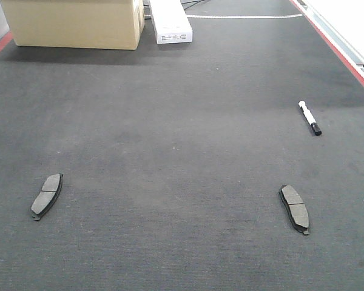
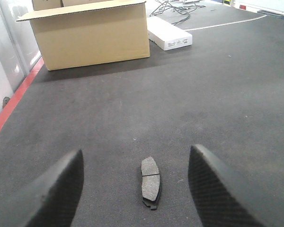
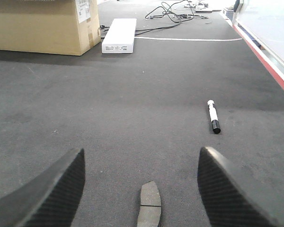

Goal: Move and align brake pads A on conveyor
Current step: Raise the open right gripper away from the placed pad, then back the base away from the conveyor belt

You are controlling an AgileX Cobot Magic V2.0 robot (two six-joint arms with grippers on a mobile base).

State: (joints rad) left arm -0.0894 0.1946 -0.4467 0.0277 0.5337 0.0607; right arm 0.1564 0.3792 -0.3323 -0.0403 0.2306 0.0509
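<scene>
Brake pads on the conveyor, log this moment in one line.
left tool open, left brake pad ungrasped | right tool open, right brake pad ungrasped | both pads flat on conveyor, far apart

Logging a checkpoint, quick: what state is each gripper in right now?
Left gripper: open, empty, short of the left brake pad.
Right gripper: open, empty, short of the right brake pad.

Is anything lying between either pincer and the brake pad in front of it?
Nothing visible. The left pincer, open, faces the left brake pad; right pincer, open, faces the right brake pad; only bare belt between.
</scene>
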